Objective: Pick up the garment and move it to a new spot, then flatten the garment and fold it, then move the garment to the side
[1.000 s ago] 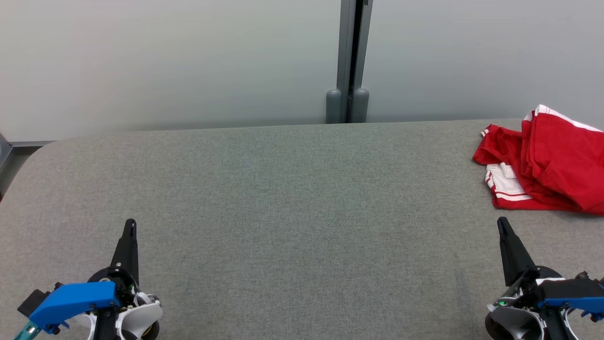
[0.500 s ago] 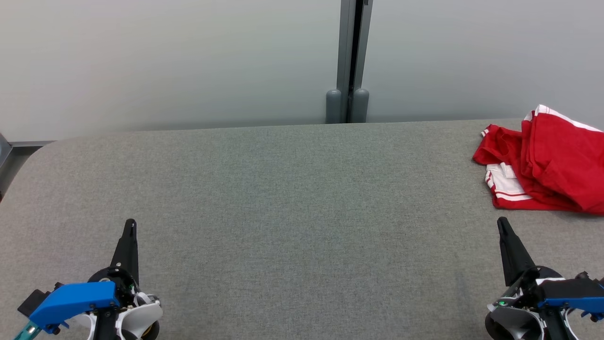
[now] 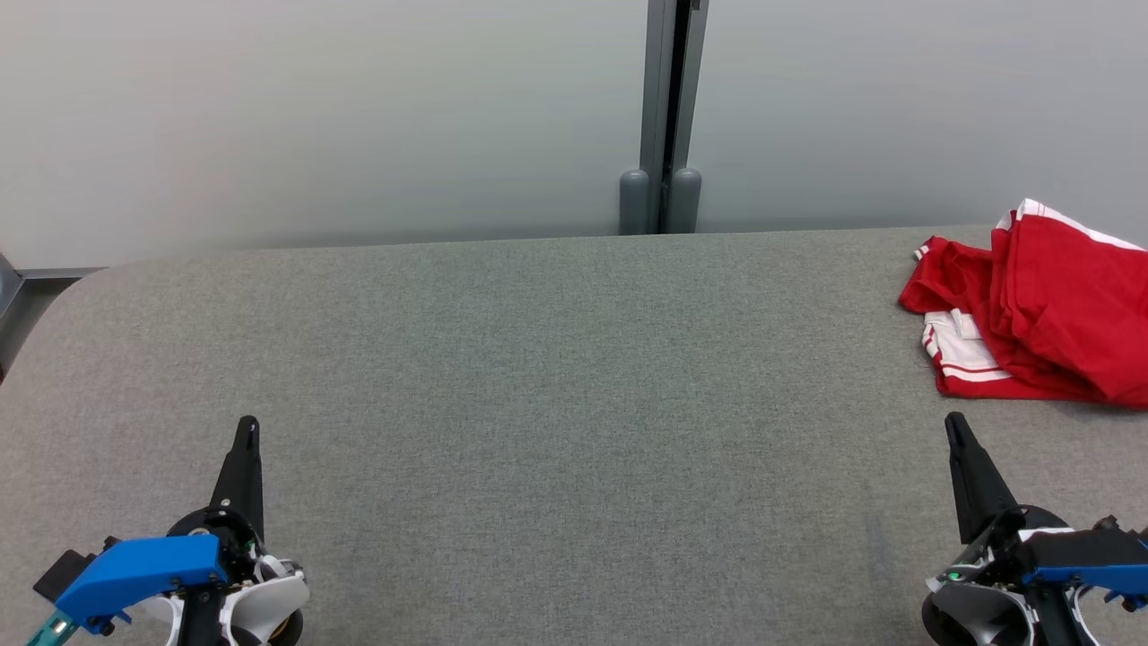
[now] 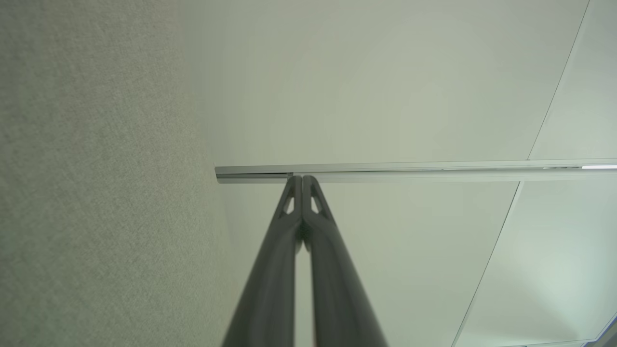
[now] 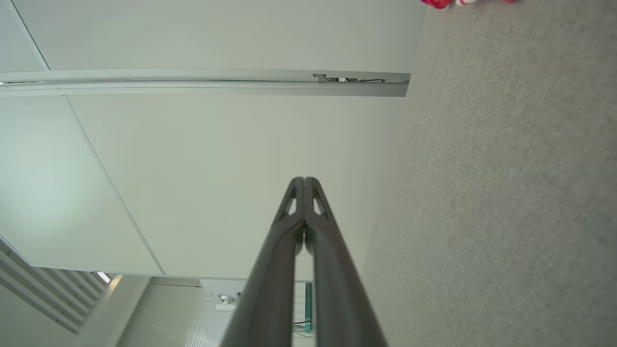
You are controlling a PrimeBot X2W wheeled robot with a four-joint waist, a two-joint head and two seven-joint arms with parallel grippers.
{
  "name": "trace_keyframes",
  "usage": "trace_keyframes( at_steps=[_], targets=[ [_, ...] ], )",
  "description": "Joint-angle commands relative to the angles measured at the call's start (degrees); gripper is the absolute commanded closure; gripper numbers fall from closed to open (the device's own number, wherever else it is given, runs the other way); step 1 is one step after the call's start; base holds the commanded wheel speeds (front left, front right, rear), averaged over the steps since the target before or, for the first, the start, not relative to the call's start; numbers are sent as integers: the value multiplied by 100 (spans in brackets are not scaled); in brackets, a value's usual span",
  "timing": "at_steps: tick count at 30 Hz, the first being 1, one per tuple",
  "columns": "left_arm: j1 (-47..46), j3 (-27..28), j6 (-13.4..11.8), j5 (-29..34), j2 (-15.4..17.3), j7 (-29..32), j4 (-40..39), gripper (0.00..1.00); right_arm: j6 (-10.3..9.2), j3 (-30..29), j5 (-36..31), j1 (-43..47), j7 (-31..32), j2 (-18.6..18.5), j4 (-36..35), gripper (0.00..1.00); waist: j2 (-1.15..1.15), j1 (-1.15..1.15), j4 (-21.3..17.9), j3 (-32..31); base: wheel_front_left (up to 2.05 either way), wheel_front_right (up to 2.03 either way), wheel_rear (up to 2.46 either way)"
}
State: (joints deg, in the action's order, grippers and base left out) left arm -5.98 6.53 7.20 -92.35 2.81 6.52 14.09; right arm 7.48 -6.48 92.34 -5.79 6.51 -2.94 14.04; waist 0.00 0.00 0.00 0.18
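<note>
A red garment [image 3: 1040, 309] with white stripes lies crumpled at the far right of the grey table [image 3: 556, 377], partly cut off by the head view's right edge. A sliver of the garment [image 5: 438, 3] shows at the top of the right wrist view. My right gripper [image 3: 954, 423] is shut and empty near the front right, a short way in front of the garment and apart from it. Its fingertips [image 5: 304, 180] meet. My left gripper [image 3: 247, 424] is shut and empty at the front left, far from the garment, fingertips [image 4: 302, 179] pressed together.
A pale wall with a grey vertical post [image 3: 664, 117] stands behind the table's far edge. The table's rounded left corner [image 3: 81, 278] lies at the far left. Wide bare felt spreads between the two grippers.
</note>
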Motion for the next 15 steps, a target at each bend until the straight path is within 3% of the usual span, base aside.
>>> trace_keyframes(
  at_steps=[1,15],
  targets=[
    [-54,6,54,-12,13,24,-2,100,2,-12,14,-82,15,12,9,100,0,0,0,0,0,0,0],
    [-54,6,54,-13,13,24,-3,100,2,-11,15,-82,14,12,9,100,0,0,0,0,0,0,0]
  ],
)
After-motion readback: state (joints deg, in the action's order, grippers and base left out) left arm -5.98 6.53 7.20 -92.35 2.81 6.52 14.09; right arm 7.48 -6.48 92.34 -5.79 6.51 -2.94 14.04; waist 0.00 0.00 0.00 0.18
